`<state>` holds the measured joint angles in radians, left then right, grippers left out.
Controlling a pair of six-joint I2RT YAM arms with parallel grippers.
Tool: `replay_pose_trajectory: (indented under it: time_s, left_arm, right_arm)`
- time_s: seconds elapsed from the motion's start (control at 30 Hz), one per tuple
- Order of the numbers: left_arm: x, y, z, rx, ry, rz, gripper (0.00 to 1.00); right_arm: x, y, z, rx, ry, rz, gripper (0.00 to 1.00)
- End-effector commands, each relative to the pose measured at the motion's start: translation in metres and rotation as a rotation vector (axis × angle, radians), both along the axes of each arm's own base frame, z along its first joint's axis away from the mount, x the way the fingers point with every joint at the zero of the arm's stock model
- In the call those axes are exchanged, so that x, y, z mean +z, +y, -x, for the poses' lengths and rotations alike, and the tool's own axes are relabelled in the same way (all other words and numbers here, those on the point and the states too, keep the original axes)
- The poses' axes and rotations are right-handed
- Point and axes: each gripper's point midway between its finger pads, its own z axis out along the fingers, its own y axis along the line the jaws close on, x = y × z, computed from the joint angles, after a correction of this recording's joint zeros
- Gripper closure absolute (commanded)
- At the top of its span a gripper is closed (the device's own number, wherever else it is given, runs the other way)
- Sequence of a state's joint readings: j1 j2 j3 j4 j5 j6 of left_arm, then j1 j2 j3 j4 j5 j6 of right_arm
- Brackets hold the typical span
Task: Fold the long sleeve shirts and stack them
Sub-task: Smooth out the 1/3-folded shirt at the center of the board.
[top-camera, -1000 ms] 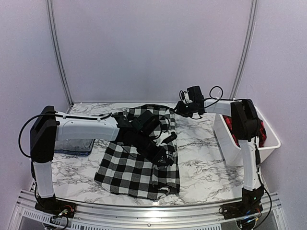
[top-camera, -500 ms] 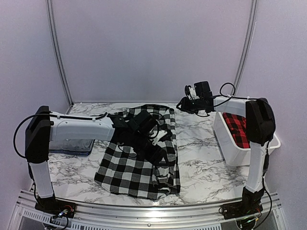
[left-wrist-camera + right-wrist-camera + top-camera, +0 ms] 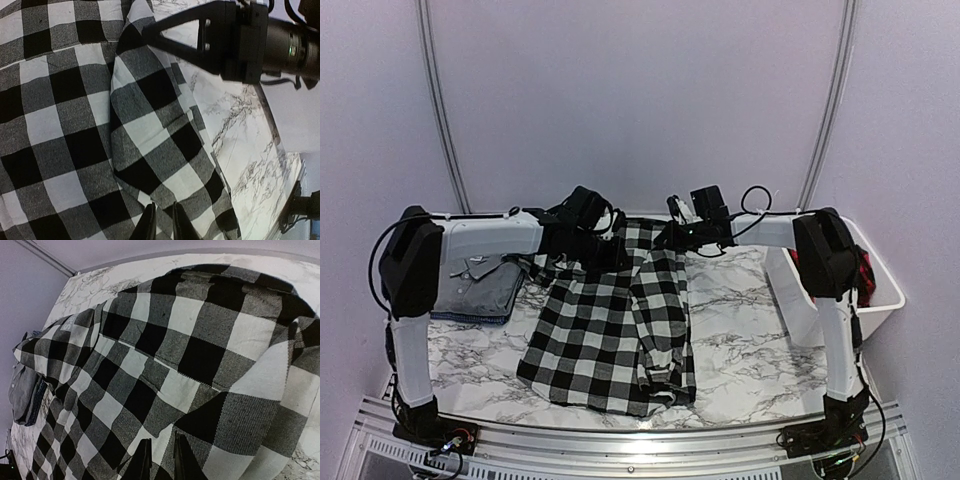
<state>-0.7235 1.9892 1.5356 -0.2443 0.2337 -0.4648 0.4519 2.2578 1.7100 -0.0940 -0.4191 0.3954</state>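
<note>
The black-and-white checked shirt (image 3: 600,340) lies spread across the middle of the marble table, one long side folded inward. My left gripper (image 3: 605,250) is above its far middle part and my right gripper (image 3: 666,238) at its far right edge. In the left wrist view the left gripper (image 3: 164,224) is nearly shut above the checked cloth (image 3: 150,130). The right wrist view shows the right gripper (image 3: 162,460) nearly shut above the same cloth (image 3: 200,355). A folded grey shirt (image 3: 482,282) rests at the left. A red-and-black checked shirt (image 3: 863,268) sits in the bin.
A white bin (image 3: 802,300) stands at the table's right edge, partly behind the right arm. The grey shirt (image 3: 22,390) lies close to the checked shirt's left side. Bare marble (image 3: 740,330) shows between shirt and bin. A metal rail runs along the near edge.
The left gripper left the shirt's middle and went over its far middle part. The right gripper swung left from just off the shirt to the far right edge. Both are nearly shut above the cloth.
</note>
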Motion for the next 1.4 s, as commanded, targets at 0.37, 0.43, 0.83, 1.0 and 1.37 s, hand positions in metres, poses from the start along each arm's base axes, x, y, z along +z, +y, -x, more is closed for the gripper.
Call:
replay_pose_trajectory:
  time_s: [0.37, 0.43, 0.83, 1.0, 1.37]
  left_arm:
    - [-0.071, -0.034, -0.048, -0.031, 0.095, 0.065, 0.91]
    - [-0.086, -0.030, -0.051, -0.018, 0.119, 0.054, 0.92]
    - [-0.106, 0.001, -0.070, 0.050, 0.146, 0.028, 0.91]
    - [-0.082, -0.001, -0.075, 0.058, 0.109, 0.051, 0.89]
    - [-0.010, 0.046, -0.057, 0.199, -0.006, 0.012, 0.89]
  right_arm:
    - [-0.056, -0.029, -0.083, -0.056, 0.051, -0.062, 0.88]
    - [-0.065, -0.033, -0.090, -0.062, 0.067, -0.074, 0.87]
    - [0.012, -0.039, -0.086, -0.053, -0.013, -0.074, 0.77]
    - [0.053, -0.036, -0.041, -0.025, -0.065, -0.033, 0.69]
    - [0.040, 0.006, 0.138, 0.182, -0.003, 0.000, 0.69]
